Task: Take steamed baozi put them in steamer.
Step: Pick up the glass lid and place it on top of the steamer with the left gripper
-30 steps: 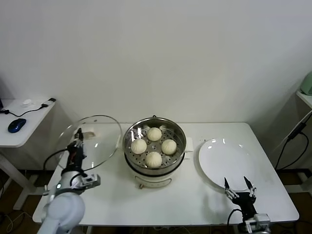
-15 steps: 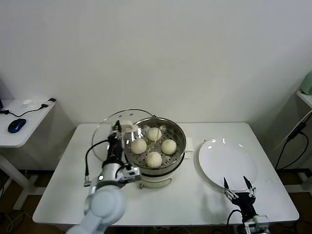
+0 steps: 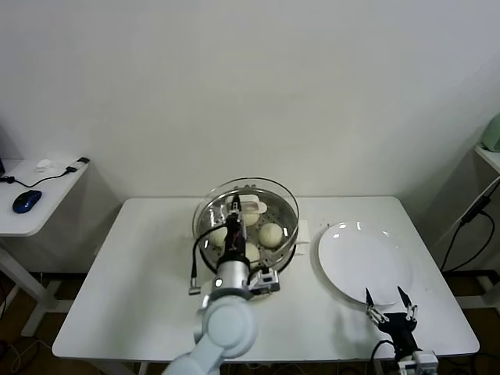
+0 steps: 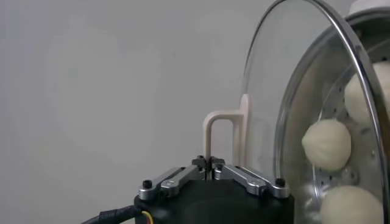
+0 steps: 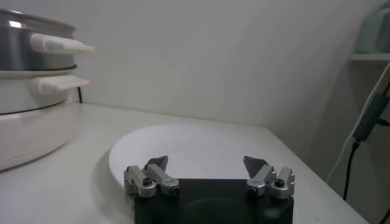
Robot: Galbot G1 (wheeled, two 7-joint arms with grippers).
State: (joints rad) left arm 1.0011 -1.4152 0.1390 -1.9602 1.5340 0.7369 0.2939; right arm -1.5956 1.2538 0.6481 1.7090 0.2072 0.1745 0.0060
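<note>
Several cream-white baozi point(image 3: 270, 233) lie on the perforated tray inside the steel steamer point(image 3: 287, 234) at the table's middle. My left gripper point(image 3: 234, 216) is shut on the cream handle point(image 4: 222, 129) of the round glass lid point(image 3: 250, 191) and holds the lid right over the steamer. In the left wrist view, the gripper point(image 4: 210, 163) pinches the handle, and three baozi point(image 4: 327, 144) show through the lid point(image 4: 274, 85). My right gripper point(image 3: 391, 306) is open and empty at the table's front right, next to the white plate point(image 3: 359, 258).
The flat white plate point(image 5: 189, 146) lies right of the steamer point(image 5: 30, 49) and holds nothing. A side desk point(image 3: 31, 207) with a mouse and cable stands at the far left. A shelf edge and a hanging cable are at the far right.
My left arm has carried the glass lid rightward from the table's left side to over the steamer. The right gripper has stayed almost in place.
</note>
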